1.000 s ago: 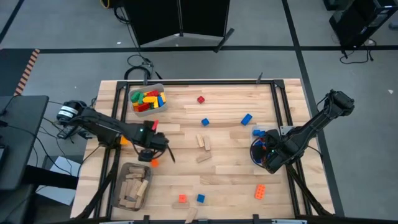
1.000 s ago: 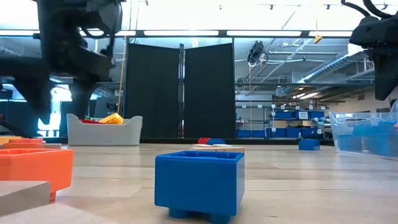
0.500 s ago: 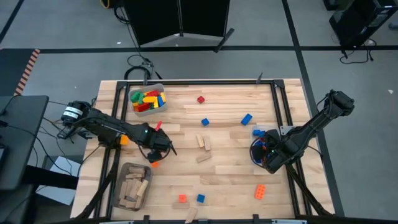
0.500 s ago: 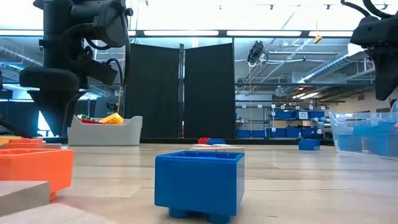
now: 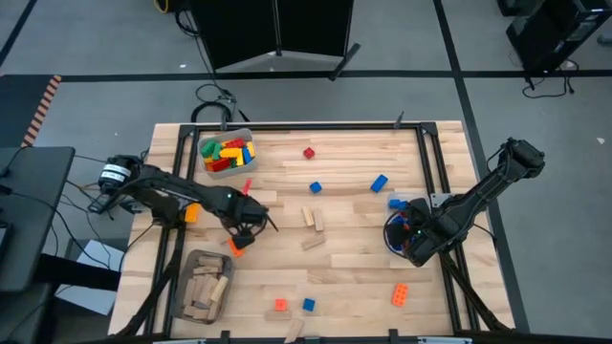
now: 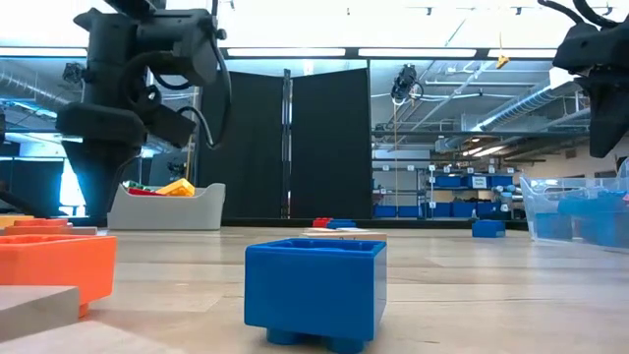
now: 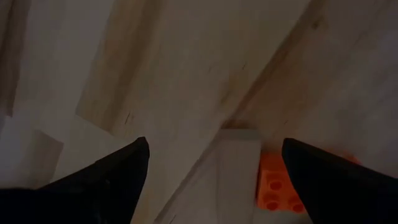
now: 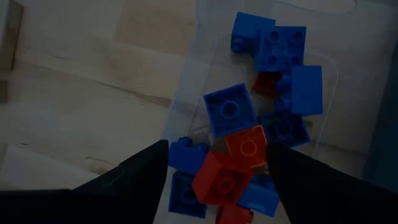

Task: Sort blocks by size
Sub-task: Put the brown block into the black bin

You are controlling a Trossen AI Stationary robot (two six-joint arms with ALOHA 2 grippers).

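My left gripper (image 5: 246, 227) hangs open, pointing down over the left part of the table. In the left wrist view a tan wooden block (image 7: 236, 167) and an orange studded block (image 7: 277, 188) lie side by side on the table between its fingers (image 7: 118, 180), untouched. My right gripper (image 5: 411, 239) stands open above a clear bin (image 5: 390, 232) at the right. That bin holds blue blocks (image 8: 229, 109) and red blocks (image 8: 222, 177), which lie below its spread fingers (image 8: 146, 177).
A grey bin of mixed coloured bricks (image 5: 228, 156) stands at the far left. A grey bin of wooden pieces (image 5: 203, 285) stands at the near left. Loose blocks lie across the table: red (image 5: 309, 152), blue (image 5: 315, 187), blue (image 5: 380, 182), tan (image 5: 314, 218), orange (image 5: 401, 293).
My left gripper has gone a little toward the table's right edge and slightly down, rolling about its own axis while staying open.
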